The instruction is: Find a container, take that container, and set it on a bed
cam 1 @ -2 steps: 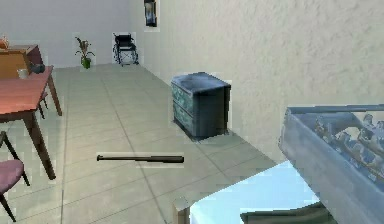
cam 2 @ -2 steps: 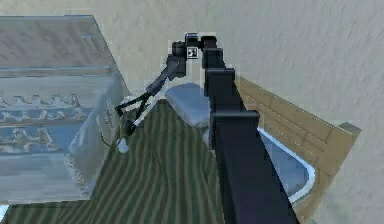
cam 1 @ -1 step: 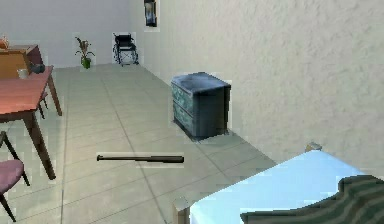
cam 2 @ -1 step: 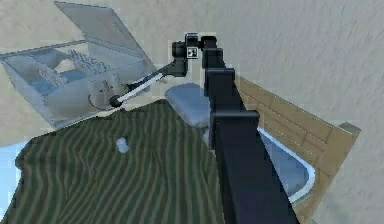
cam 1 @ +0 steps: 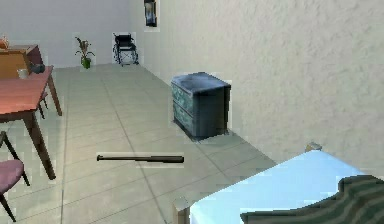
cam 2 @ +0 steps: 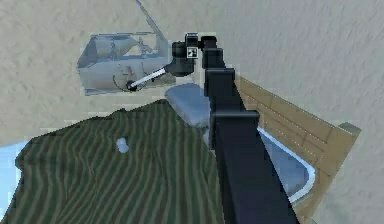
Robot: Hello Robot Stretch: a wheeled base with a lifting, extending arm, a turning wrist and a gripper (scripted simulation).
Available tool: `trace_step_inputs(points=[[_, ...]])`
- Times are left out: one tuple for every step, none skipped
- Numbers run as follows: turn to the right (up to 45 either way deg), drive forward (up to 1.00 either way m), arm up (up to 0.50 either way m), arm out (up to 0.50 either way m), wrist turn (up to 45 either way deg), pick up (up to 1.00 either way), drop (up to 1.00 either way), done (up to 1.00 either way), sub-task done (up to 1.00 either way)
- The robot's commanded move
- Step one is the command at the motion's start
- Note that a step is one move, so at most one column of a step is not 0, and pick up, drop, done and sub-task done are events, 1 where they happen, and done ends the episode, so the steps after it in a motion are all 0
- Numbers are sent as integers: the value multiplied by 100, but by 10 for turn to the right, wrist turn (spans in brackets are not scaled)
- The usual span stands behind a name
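You see the gripper (cam 2: 142,81) holding a pale, see-through container (cam 2: 115,58) clear above the bed (cam 2: 300,125), against the wall. Its long side runs across the arm side view, slightly tilted. You cannot make out what is inside. The arm (cam 2: 240,150) hides part of the pillow (cam 2: 188,100).

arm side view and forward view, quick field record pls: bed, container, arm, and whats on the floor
bed: wooden frame, green striped blanket, grey pillow
container: pale see-through box, at the far end of the jaws, just past the blanket's edge in the picture
jaws: holding the container clear above the bed
arm: dark bar reaching across the bed
floor: dark bat
near bed: blue-grey cabinet
far side: red-brown table, potted plant, wheelchair
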Motion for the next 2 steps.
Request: trace_step_inputs(points=[[0,0,-30,0,0,0,0,0,0],[0,0,-32,0,0,0,0,0,0]])
